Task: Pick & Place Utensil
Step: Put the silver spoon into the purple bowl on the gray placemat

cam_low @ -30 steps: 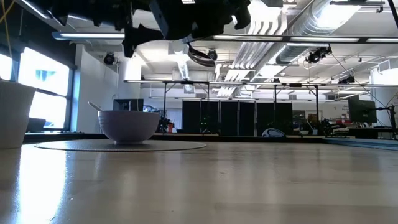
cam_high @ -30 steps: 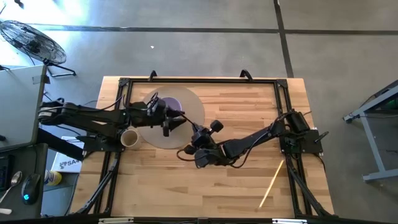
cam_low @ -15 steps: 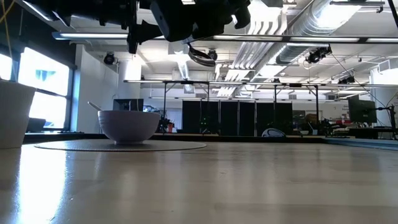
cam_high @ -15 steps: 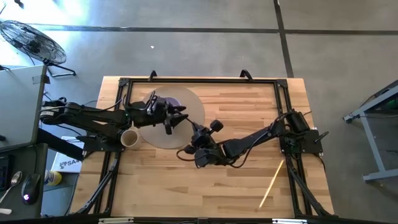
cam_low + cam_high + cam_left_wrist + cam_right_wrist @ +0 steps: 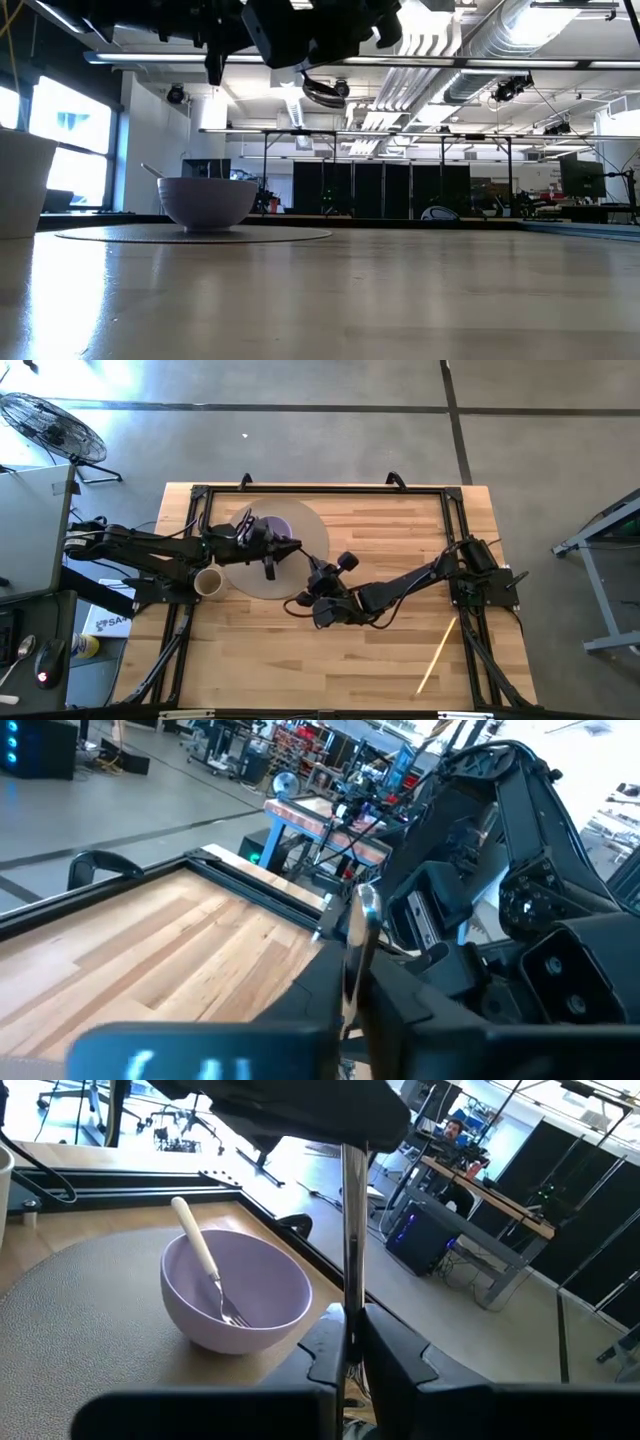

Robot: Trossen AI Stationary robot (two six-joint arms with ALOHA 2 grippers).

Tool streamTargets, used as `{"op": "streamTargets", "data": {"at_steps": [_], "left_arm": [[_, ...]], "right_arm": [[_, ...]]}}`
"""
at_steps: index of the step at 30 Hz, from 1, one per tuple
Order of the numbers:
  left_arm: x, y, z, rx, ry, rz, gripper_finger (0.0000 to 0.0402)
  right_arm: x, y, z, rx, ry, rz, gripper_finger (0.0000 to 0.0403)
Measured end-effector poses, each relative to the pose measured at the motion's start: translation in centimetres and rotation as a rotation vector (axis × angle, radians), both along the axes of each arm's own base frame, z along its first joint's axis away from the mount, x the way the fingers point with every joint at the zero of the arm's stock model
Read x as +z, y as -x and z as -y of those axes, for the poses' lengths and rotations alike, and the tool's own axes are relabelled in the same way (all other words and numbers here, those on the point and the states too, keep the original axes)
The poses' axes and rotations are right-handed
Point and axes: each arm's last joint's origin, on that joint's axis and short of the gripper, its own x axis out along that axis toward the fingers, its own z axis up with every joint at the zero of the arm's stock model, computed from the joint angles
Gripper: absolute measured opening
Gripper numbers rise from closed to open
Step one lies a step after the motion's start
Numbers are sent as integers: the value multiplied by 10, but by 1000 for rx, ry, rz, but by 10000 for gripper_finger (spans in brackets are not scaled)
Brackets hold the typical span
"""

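— What is the right end effector doing?

— It is clamping a metal spoon between closed fingers, handle up, above the tabletop.

— And the left end effector?

— It is hanging just beside the right one, closing on the same spoon's handle end.

— Where is the bowl?

— The purple bowl, with a white-handled fork inside, is sitting on a round grey mat near the right end effector, under the left arm.
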Motion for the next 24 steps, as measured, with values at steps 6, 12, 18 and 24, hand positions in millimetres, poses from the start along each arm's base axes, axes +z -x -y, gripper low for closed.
{"op": "streamTargets", "data": {"at_steps": [6, 12, 18, 24], "left_arm": [[-1, 2, 0, -15, -31, -24, 15], [5, 11, -21, -9, -34, -79, 9], [30, 27, -73, 63, 52, -215, 5], [51, 51, -126, 110, 184, -328, 6]], "right_arm": [[-1, -1, -1, 46, -22, -19, 37], [6, 4, -11, 82, 19, -60, 80], [20, 12, -25, 97, 21, -11, 128], [20, 15, -31, 115, 17, -12, 141]]}}
